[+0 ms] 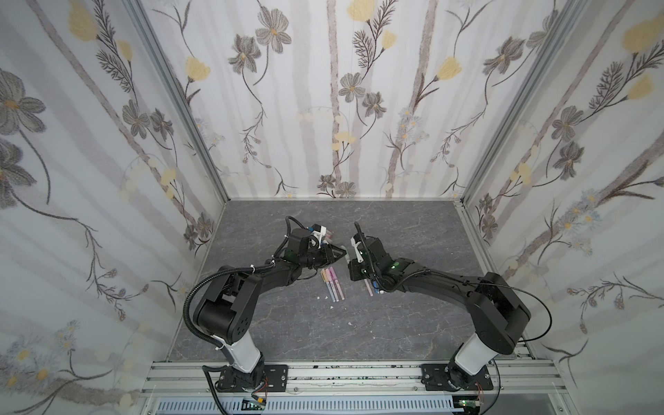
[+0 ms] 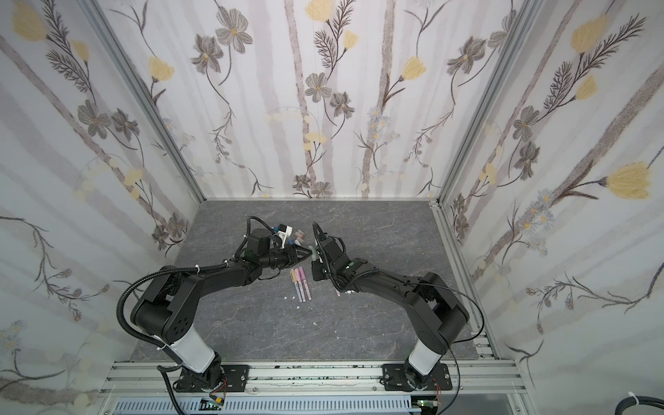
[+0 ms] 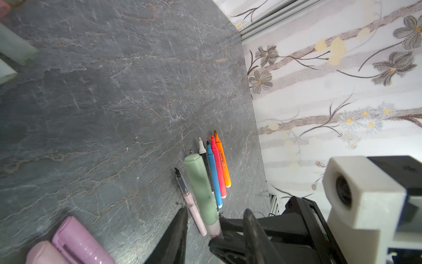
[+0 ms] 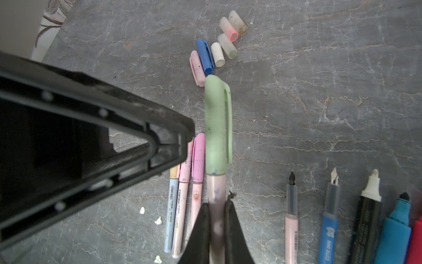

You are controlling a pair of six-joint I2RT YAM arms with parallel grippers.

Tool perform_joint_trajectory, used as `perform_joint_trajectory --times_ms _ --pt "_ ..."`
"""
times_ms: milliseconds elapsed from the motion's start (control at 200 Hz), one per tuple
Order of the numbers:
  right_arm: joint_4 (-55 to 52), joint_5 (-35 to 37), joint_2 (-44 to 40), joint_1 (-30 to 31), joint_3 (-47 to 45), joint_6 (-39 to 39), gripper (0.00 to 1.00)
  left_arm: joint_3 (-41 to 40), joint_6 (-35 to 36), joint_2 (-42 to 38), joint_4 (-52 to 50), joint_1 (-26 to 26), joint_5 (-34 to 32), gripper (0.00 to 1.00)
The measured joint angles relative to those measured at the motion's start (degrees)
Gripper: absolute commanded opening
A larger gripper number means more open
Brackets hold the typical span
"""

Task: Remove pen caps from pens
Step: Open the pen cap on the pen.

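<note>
My right gripper (image 4: pixel 217 205) is shut on the pale pink barrel of a pen (image 4: pixel 215 187) held above the table; its green pen cap (image 4: pixel 218 123) is still on. My left gripper (image 3: pixel 214 212) is open, its tips (image 4: pixel 186 141) close beside the green cap (image 3: pixel 201 187) without touching it. Both grippers meet mid-table in a top view (image 1: pixel 343 257). Three capped pens (image 4: pixel 182 194) lie together below. Several loose pen caps (image 4: pixel 217 50) lie in a cluster beyond. Several uncapped pens (image 4: pixel 331 217) lie in a row beside my right gripper.
Small white specks (image 4: pixel 157 220) are scattered on the grey stone table (image 1: pixel 287 323). Flowered walls close the table in on three sides. In the left wrist view the right arm's white camera housing (image 3: pixel 356 194) sits close by.
</note>
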Motion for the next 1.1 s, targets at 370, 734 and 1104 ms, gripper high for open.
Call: perform_joint_trajectory --times_ms 370,734,1104 --pt "0.81 -1.49 0.22 0.11 0.31 -0.02 0.02 2.10 -0.63 3.39 0.52 -0.61 -0.04 0.33" --pt "1.40 -1.46 0.33 0.13 0.37 0.00 0.02 2.58 -1.38 3.96 0.94 -0.72 -0.02 0.14" --pt "2.25 -1.46 0.63 0.11 0.20 -0.02 0.19 2.58 -1.51 3.93 2.54 -0.72 0.35 0.04"
